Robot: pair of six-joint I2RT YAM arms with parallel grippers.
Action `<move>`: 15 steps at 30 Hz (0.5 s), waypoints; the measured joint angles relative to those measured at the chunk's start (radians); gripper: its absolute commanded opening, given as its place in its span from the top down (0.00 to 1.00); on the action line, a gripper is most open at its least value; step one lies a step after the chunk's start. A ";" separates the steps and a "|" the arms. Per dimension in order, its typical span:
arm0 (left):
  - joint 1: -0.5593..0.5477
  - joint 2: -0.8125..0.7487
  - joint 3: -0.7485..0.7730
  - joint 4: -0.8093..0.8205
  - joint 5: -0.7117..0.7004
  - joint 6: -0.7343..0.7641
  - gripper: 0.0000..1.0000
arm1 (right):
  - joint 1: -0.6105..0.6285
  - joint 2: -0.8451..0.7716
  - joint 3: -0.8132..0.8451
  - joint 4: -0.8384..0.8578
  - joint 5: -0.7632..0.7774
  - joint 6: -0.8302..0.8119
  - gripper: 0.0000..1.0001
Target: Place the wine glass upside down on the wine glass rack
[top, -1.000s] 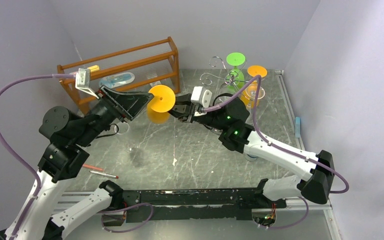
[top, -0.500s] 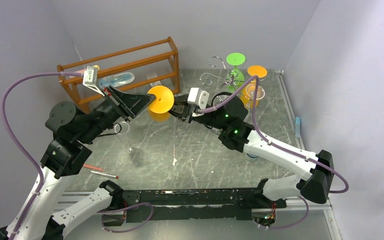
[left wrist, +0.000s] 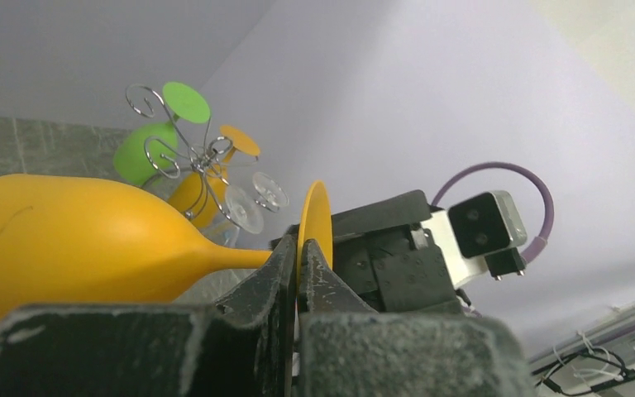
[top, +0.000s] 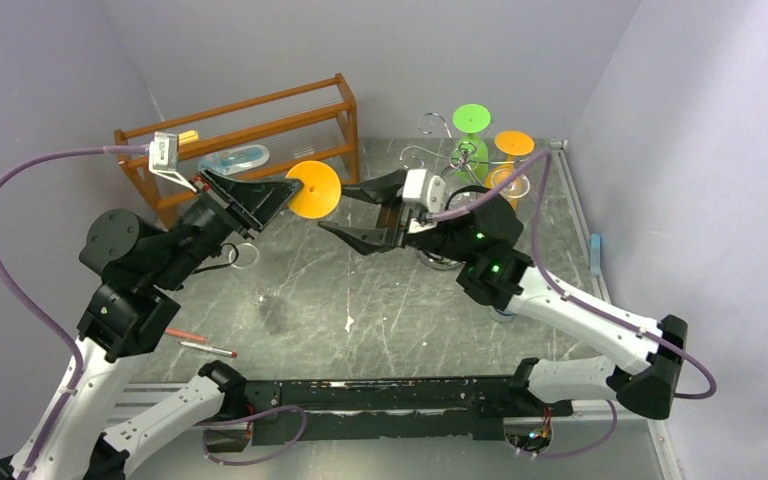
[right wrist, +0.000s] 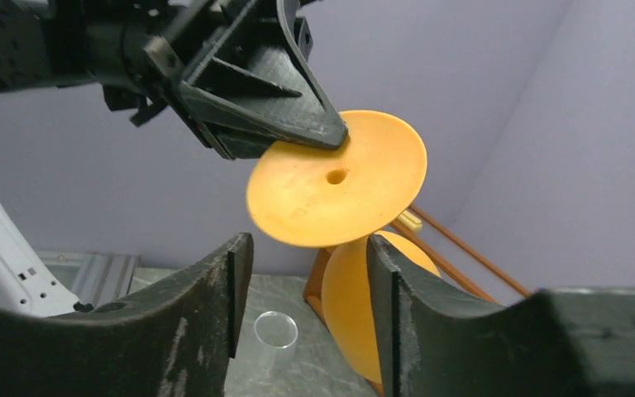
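Observation:
The orange wine glass (left wrist: 66, 248) is held upside down in the air. My left gripper (left wrist: 298, 248) is shut on the rim of its round foot (top: 312, 188). In the right wrist view the foot (right wrist: 339, 178) faces the camera with the bowl (right wrist: 355, 306) behind it. My right gripper (top: 335, 208) is open just right of the foot, touching nothing. The chrome wine glass rack (top: 450, 158) stands at the back right, beyond the right arm.
A green glass (top: 472, 118) and an orange glass (top: 513, 143) hang on the rack. The wooden shelf (top: 250, 130) stands at the back left behind the left gripper. A clear tumbler (right wrist: 275, 331) and a red pen (top: 200, 345) lie on the table.
My left gripper closed on the glass's foot. My right gripper then opened, let go of the glass and drew back to the right. The glass now hangs from the left gripper alone.

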 measured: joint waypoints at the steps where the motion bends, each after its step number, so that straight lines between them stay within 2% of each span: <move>1: 0.000 0.000 0.000 0.008 -0.010 0.000 0.95 | 0.000 -0.013 0.000 -0.006 0.000 0.003 0.41; 8: 0.000 0.014 0.000 0.043 -0.043 -0.003 0.95 | 0.001 -0.130 -0.030 -0.051 0.030 0.013 0.40; 15: 0.000 0.089 0.005 0.053 -0.021 -0.003 0.95 | 0.001 -0.269 -0.043 -0.106 0.182 0.090 0.36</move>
